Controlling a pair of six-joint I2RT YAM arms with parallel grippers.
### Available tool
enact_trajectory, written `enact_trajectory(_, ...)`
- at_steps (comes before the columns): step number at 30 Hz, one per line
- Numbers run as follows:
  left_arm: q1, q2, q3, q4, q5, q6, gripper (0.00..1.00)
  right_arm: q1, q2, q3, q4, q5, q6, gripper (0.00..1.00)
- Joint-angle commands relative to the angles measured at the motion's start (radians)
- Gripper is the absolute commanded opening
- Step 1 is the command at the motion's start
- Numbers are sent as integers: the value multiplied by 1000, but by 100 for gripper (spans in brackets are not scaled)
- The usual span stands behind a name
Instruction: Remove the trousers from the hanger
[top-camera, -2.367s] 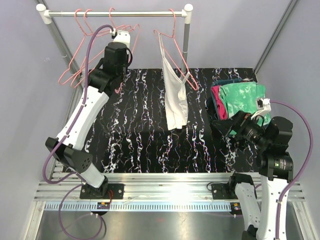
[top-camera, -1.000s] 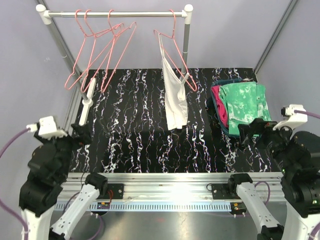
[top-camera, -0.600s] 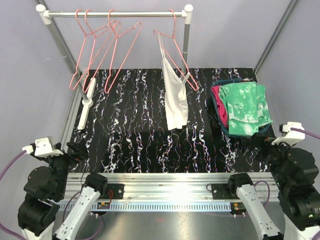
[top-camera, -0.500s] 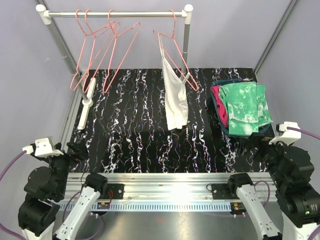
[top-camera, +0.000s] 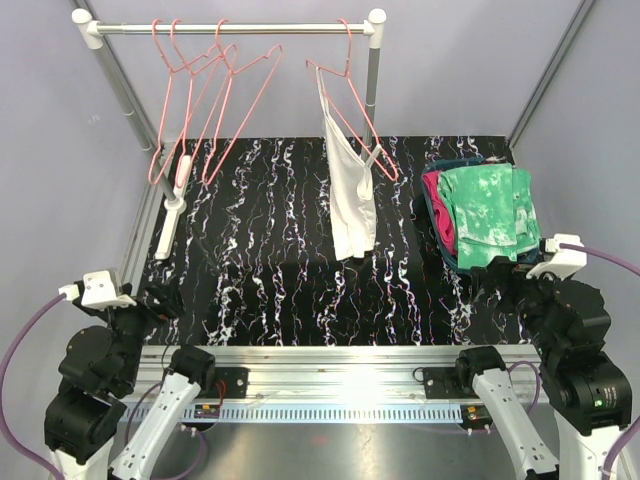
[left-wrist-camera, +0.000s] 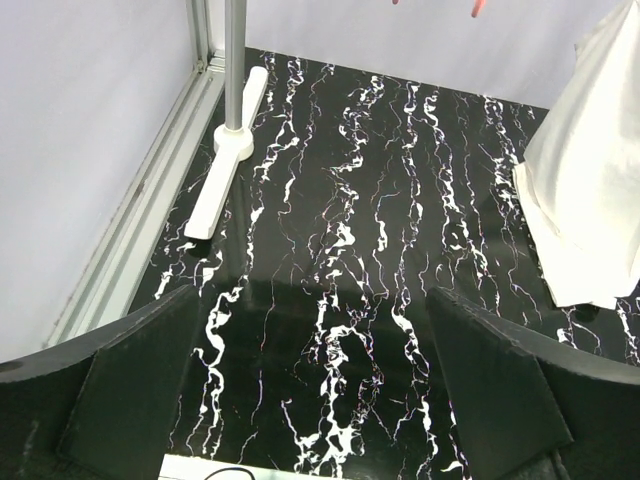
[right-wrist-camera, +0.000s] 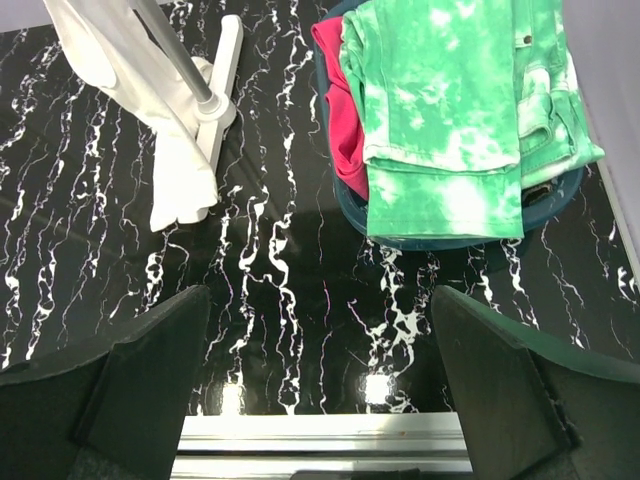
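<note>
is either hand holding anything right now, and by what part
Nothing is held: the left hand and the right hand are both open and empty.

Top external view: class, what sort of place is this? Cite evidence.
Probably a robot test cell for clothes handling: left arm and right arm bolted to a metal rail, a clothes rail with pink hangers.

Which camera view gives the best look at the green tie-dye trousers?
The right wrist view: the green tie-dye trousers lie folded, large but cut off at the picture's top edge, on the dark bin. The top external view shows them smaller; the left wrist view misses them.
</note>
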Motion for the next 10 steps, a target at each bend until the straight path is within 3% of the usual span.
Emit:
enact_trajectory(1,2,6,-2,60,24,-4,99,4,-9,-10,91,-35,-18,99)
enact_trajectory(10,2,8,-6,60,-53,-28,99,6,-21,-22,114,-30,-20,100)
